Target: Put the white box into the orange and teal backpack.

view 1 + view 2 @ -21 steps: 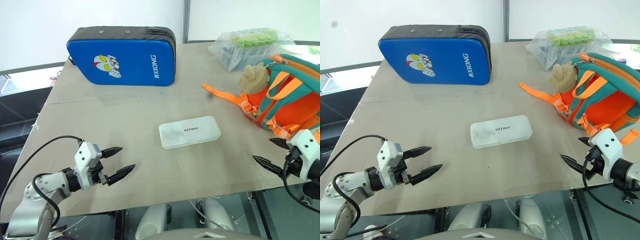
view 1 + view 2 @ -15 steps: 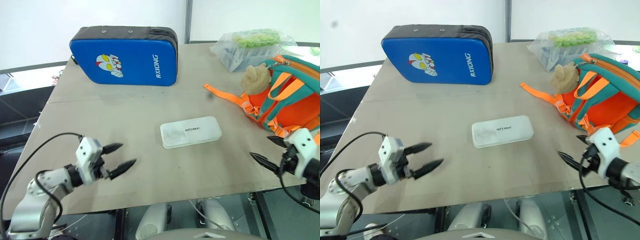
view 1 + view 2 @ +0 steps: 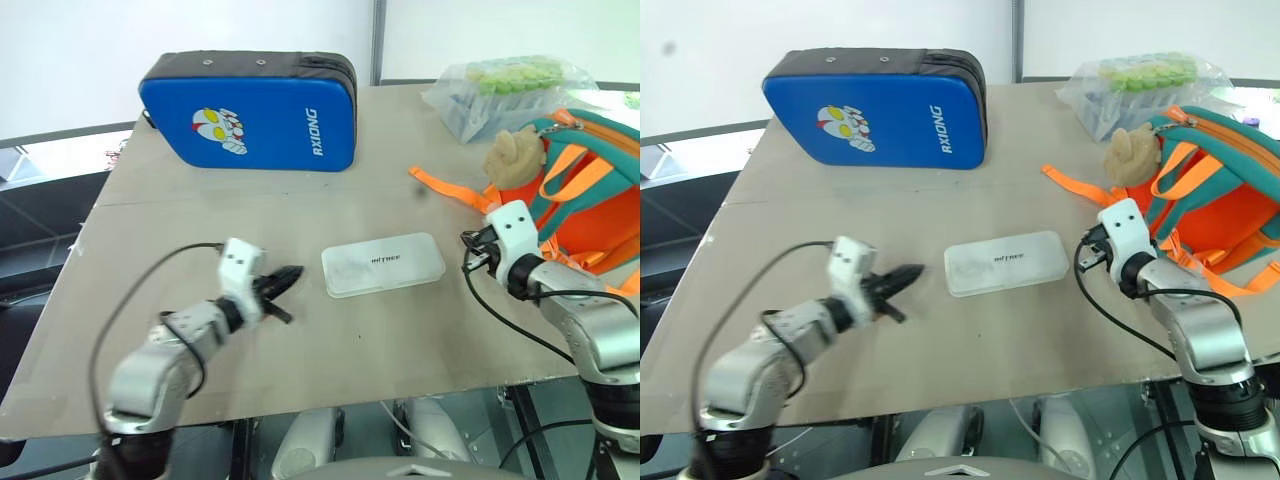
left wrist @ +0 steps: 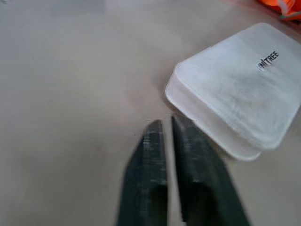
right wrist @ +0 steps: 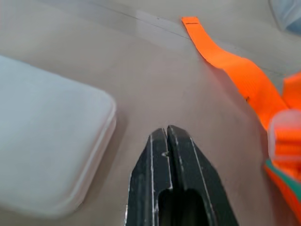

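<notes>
Between closed end effectors [image 3: 288,274] [image 3: 468,243], white box [image 3: 383,264]

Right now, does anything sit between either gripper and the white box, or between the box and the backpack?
Nothing visible does. The left gripper and the right gripper, both shut, flank the white box over bare table. An orange strap trails from the orange and teal backpack, beside the route.
</notes>
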Tool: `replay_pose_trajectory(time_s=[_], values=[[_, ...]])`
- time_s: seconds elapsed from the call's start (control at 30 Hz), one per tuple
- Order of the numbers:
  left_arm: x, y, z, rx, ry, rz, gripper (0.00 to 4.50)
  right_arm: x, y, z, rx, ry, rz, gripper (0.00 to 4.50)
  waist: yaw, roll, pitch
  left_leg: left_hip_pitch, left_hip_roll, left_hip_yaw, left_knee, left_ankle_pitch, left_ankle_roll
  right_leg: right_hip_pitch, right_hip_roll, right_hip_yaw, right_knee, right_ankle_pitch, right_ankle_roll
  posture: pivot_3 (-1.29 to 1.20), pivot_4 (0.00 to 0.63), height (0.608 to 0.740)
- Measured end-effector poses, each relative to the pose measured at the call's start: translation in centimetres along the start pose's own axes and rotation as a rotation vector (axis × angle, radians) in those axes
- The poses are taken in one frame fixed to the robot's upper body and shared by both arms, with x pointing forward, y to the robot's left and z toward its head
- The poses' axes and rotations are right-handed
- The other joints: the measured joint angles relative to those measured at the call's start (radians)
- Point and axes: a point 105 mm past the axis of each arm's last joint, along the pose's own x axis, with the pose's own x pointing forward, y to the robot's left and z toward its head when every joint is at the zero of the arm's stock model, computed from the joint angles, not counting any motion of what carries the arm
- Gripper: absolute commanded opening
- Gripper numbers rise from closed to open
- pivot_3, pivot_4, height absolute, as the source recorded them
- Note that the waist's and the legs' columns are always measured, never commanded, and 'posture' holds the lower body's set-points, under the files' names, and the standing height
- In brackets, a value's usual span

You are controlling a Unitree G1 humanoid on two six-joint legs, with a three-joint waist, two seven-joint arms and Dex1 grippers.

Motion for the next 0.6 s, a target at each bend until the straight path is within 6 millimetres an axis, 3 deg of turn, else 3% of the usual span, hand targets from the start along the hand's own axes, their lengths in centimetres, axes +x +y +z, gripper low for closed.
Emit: replay_pose_trajectory(time_s=[0.07,0.17,0.27,0.6], values=[[0.7,0.2,-0.9,-0.005,0.044,0.040,0.04,0.9,0.1,-0.5,-0.041,0.032,-0.006,0.00,-0.001,0.000,0.000,0.000,0.001,0.000,0.000,0.000,0.000,0.000,0.000,0.000,0.000,0.000,0.000,0.00,0.150,0.740],[1.4,0.3,-0.4,0.023,0.041,0.055,0.04,1.6,0.5,-1.8,-0.053,0.088,0.024,0.00,-0.001,0.001,0.000,0.000,0.001,-0.001,-0.001,0.000,0.000,-0.001,0.000,-0.001,0.000,0.000,0.000,0.00,0.150,0.740],[2.6,0.5,0.1,0.050,0.041,0.052,0.04,1.7,2.4,-2.3,-0.048,0.114,0.134,0.00,0.000,0.001,0.000,0.000,0.001,-0.001,-0.001,0.000,0.000,0.000,0.000,-0.001,0.000,0.000,0.000,0.00,0.150,0.740],[3.4,1.0,0.3,0.128,0.059,-0.013,0.04,-1.2,4.1,-2.9,0.015,0.153,0.209,0.00,-0.002,0.001,0.000,0.001,0.001,-0.001,-0.001,0.000,0.000,0.000,0.000,-0.001,0.000,0.000,0.000,0.00,0.150,0.740]])
